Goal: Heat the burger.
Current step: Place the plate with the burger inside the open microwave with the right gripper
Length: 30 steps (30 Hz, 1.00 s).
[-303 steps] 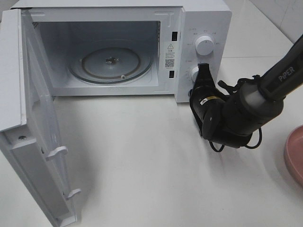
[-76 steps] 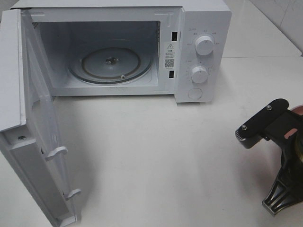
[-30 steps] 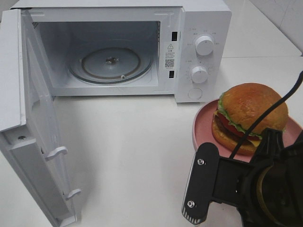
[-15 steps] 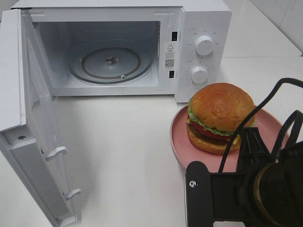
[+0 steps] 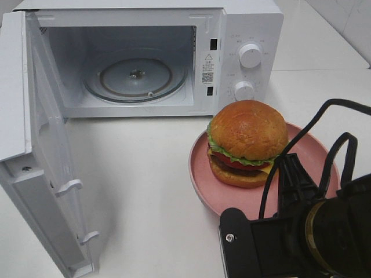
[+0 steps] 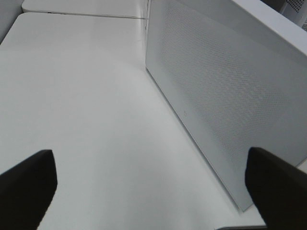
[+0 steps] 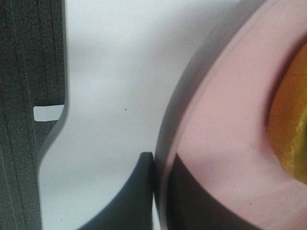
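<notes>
Microwave [image 5: 249,23] door [image 5: 35,174] found swung open at frame left; turntable [image 5: 135,77] bare. Burger [image 5: 248,142] seated on pink plate [image 5: 203,185], centre right, not yet inside. Plate rim pinched by right gripper [image 7: 160,187]. Left gripper [image 6: 153,182] spread wide, nothing held. Judged outstanding: insertion, door closing, dial setting.

Right arm: a bulky, rounded matte black wrist housing [image 5: 342,246] with a brass-coloured ring [image 5: 311,234] around its barrel and a flat black plate [image 5: 246,255] carrying one small silver screw [image 5: 230,237]. Thin glossy black cables [image 5: 348,105] loop over it. The left gripper [image 6: 151,187] appears as two blunt, dark, matte fingertips [image 6: 26,184]. The right gripper [image 7: 162,191] has equally dark, smooth fingertips [image 7: 136,196] with curved edges.
</notes>
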Tool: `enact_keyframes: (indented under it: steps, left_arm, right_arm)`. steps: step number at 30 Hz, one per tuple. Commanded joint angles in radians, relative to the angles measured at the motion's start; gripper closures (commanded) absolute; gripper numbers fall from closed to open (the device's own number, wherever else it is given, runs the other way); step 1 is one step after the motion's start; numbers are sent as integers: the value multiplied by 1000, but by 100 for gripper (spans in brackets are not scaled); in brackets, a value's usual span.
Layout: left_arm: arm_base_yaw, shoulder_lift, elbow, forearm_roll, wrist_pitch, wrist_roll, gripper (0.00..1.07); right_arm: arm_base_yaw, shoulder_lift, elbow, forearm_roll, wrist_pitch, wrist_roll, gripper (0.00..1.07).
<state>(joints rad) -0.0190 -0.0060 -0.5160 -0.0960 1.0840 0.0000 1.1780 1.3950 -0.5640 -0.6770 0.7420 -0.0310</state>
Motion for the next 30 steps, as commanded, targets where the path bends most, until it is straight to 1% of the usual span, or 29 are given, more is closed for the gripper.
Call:
enact_keyframes:
  steps: [1, 3, 6, 10, 21, 27, 30]
  left_arm:
    - [2, -15, 0, -9, -14, 0, 7]
    - [2, -15, 0, -9, -14, 0, 7]
    - [2, -15, 0, -9, -14, 0, 7]
    - [2, -15, 0, -9, -14, 0, 7]
    - [2, -15, 0, -9, -14, 0, 7]
    - [2, -15, 0, -9, -14, 0, 7]
    - [2, -15, 0, -9, -14, 0, 7]
  right_arm:
    - [3, -10, -1, -65, -12, -13, 107]
    - [3, -10, -1, -68, -30, -73, 107]
    - [3, -10, -1, -68, -38, -88, 107]
    - [-3, -10, -1, -76, -98, -174, 107]
    - [-3, -10, -1, -139, -208, -249, 107]
    - [-3, -10, -1, -139, -221, -303, 107]
    - [-27, -10, -1, -137, -236, -333, 107]
